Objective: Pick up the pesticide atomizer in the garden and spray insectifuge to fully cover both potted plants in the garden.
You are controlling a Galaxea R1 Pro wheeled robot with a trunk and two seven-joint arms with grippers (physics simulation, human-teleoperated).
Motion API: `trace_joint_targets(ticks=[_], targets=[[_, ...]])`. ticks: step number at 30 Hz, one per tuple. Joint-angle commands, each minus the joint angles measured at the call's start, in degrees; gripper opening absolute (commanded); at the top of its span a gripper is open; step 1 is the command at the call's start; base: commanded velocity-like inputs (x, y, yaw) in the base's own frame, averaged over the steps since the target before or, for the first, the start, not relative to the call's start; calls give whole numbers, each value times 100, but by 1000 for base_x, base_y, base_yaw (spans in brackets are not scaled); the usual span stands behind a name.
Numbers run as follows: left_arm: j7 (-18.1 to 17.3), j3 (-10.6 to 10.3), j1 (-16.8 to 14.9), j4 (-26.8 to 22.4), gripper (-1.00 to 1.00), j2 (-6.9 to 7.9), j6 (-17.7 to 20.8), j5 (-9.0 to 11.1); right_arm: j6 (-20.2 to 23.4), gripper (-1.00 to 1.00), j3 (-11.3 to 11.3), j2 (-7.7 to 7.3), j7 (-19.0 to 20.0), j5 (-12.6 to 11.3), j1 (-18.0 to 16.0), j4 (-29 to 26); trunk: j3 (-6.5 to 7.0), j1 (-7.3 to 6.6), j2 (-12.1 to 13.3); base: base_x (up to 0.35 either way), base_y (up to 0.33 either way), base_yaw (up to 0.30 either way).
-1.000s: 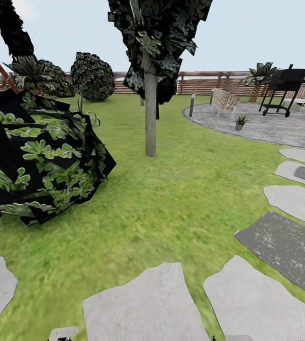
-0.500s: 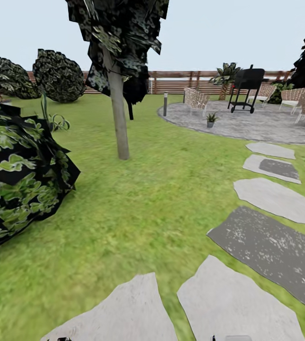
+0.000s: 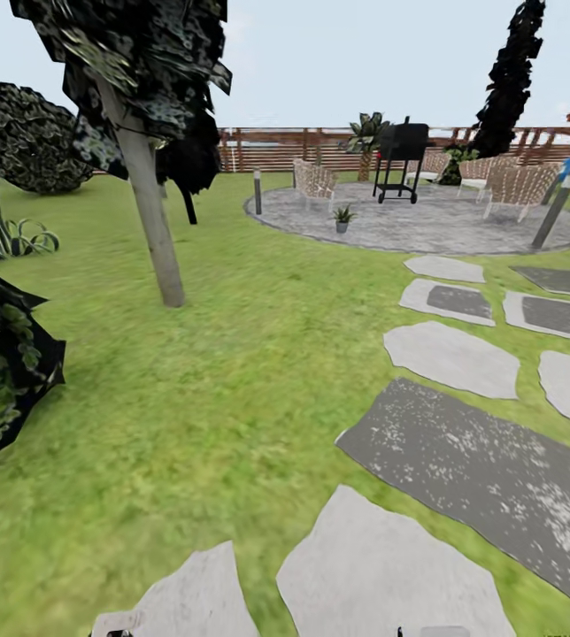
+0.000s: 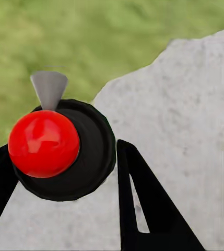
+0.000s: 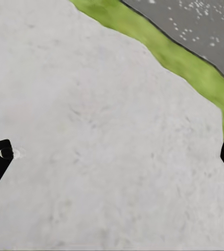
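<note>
In the left wrist view the pesticide atomizer (image 4: 44, 144) sits between my left gripper's (image 4: 65, 172) dark fingers: a round black body, a glossy red ball top and a small grey nozzle. The left gripper is shut on it, above the edge of a pale stepping stone (image 4: 185, 120) and grass. My right gripper (image 5: 112, 157) is open, its two dark fingertips far apart over a pale stone (image 5: 91, 130), with nothing between them. One potted plant (image 3: 343, 217), a small green rosette in a grey pot, stands far ahead on the near edge of the round grey patio (image 3: 427, 232).
A tree trunk (image 3: 154, 221) rises ahead left, and a big dark-leaved shrub (image 3: 2, 389) sits at the left edge. Stepping stones (image 3: 451, 356) lead right toward the patio, with chairs (image 3: 313, 181), a black grill (image 3: 400, 159) and a bollard lamp (image 3: 257, 191). A wooden fence (image 3: 276, 149) runs behind.
The camera has swung to the right: tree and shrub slide left in the picture, the patio and potted plant come toward the middle. Nothing in the garden itself has moved.
</note>
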Motion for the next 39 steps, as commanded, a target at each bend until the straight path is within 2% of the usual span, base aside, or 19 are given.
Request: trace_joint_targets(ticks=[1, 24, 39], targets=[[-24, 14, -2, 4, -100, 2, -19, 31, -11, 100, -47, 4, -21, 60, -4, 6, -5, 2, -2, 260, -232, -300], [-16, 14, -2, 4, -100, 3, -19, 31, -5, 100, -39, 12, -21, 60, -4, 8, -5, 2, -2, 268, -226, -298], [-16, 14, 0, -4, -100, 19, -19, 21, 20, 100, -37, 45, -13, 92, -4, 86, -5, 2, -2, 257, -233, -23]])
